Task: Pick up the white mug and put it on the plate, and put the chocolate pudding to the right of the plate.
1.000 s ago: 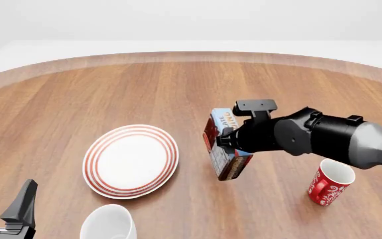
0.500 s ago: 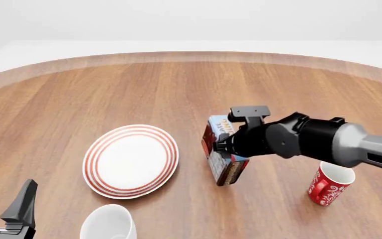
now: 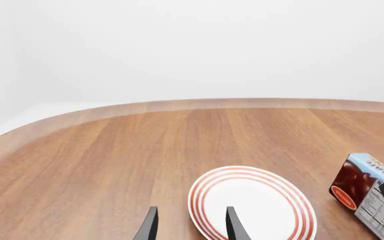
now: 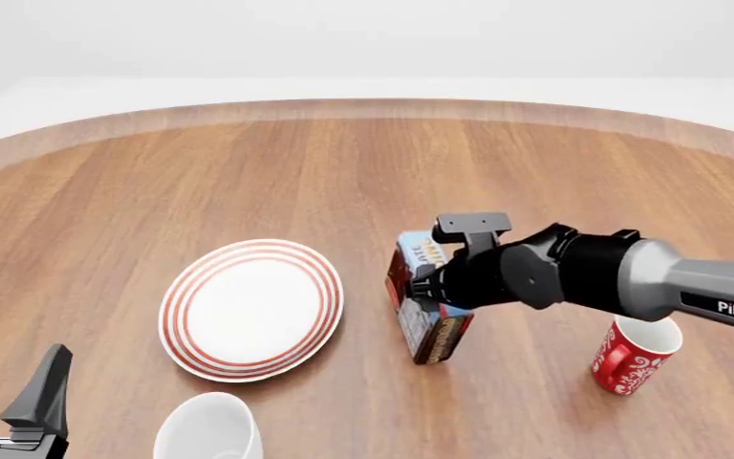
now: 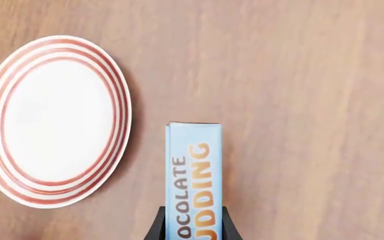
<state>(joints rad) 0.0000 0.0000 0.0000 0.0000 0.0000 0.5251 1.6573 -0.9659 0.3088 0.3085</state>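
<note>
plate (image 4: 251,308) is white with red rings, pudding box (image 5: 193,180) light blue with orange lettering, other mug (image 4: 635,356) red with white swirls

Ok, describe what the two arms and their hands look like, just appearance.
The right arm is a smooth silver-grey tube lettered "PIPER" in white, ending in bulky matte black joint housings with a small flat black block on top. Its right hand shows thin black fingers. The left hand has two dark, tapered, blade-like fingers on a black base. No cables are visible.
</note>
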